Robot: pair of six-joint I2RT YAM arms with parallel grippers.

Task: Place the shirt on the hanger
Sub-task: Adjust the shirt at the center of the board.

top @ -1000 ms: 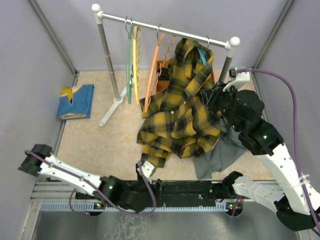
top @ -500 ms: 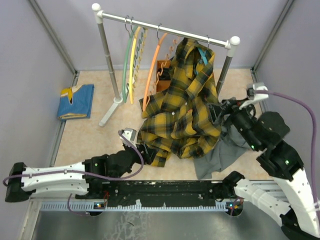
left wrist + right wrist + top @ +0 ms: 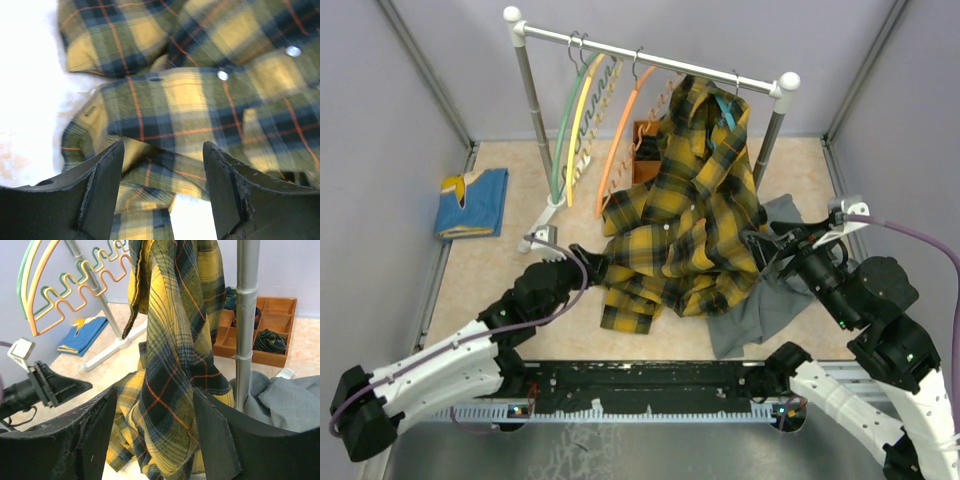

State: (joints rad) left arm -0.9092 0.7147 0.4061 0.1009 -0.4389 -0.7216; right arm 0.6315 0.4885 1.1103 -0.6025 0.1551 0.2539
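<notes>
The soft, limp yellow-and-black plaid flannel shirt (image 3: 690,220), centre frame, drapes from the thin teal plastic hanger (image 3: 725,110). Its lower-left hem looks easiest to pinch. The left gripper (image 3: 588,262) and right gripper (image 3: 757,243) both stand apart, empty.

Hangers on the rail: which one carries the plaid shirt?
The light blue hanger at the rail's right end, under the shirt; the green, yellow and orange hangers hang bare.

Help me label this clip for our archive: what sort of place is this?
Likely a walled robot test cell for clothes handling: plain panel walls, a garment rack holding a plaid shirt, and two robot arms mounted on a base rail.
</notes>
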